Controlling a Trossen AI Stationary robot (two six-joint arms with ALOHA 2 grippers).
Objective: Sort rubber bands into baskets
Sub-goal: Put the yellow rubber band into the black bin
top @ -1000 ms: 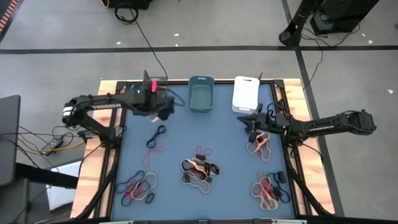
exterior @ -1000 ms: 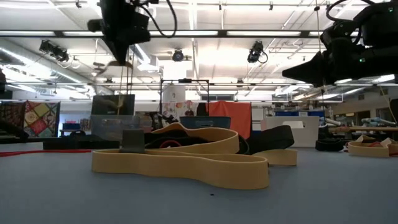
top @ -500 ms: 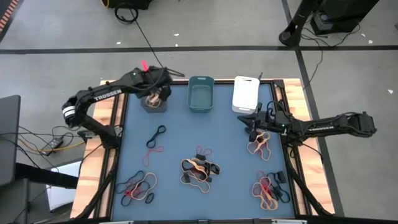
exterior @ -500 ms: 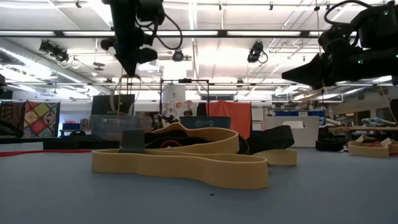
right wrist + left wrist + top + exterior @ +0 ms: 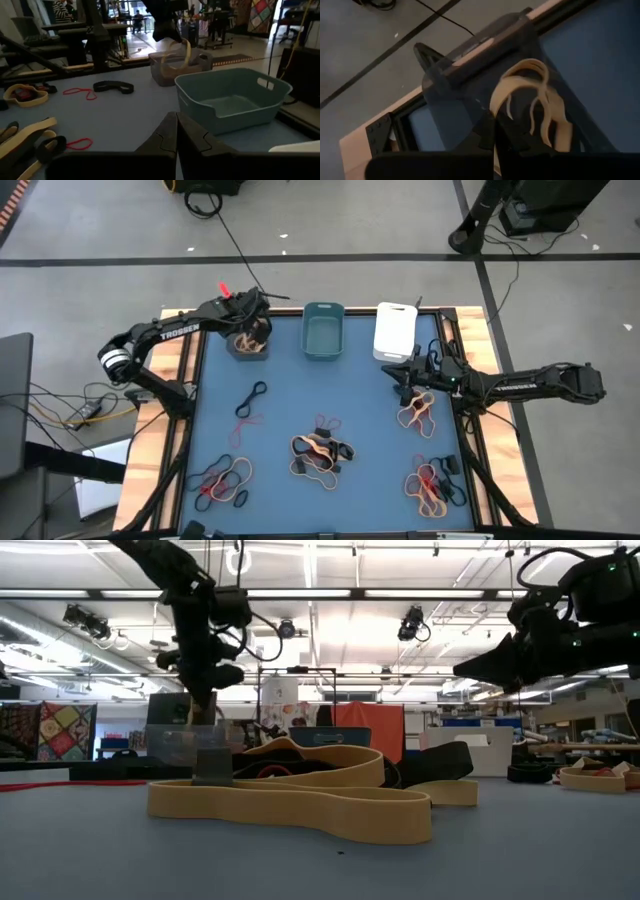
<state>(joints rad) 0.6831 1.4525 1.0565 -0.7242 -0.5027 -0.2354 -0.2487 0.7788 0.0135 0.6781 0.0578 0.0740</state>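
Note:
My left gripper (image 5: pixel 250 337) is over the dark grey basket (image 5: pixel 236 346) at the table's far left, shut on tan rubber bands (image 5: pixel 522 82) that hang into that basket; it also shows in the low view (image 5: pixel 203 700). The teal basket (image 5: pixel 323 332) and the white basket (image 5: pixel 395 330) stand to its right along the far edge. My right gripper (image 5: pixel 405 376) is shut and empty, waiting above the table just beyond a tan and red pile of bands (image 5: pixel 418 412). Other rubber bands lie in piles on the blue mat. My left gripper pinches the tan rubber bands at their upper part (image 5: pixel 496 107) between its two fingers, coming from above and pointing down. The loops hang slack below the fingers inside the dark grey basket (image 5: pixel 450 100). The right wrist view shows a tan loop (image 5: pixel 183 50) dangling over the basket's rim.
Piles of bands lie at the mat's middle (image 5: pixel 322 450), near left (image 5: pixel 225 483), near right (image 5: pixel 433 485), and a black and a red band at the left (image 5: pixel 252 402). A large tan band (image 5: pixel 290 805) lies close before the low camera.
My left gripper has carried the tan bands toward the table's far edge, to above the dark grey basket, and has come down so that the bands hang into it. It has stayed shut on them.

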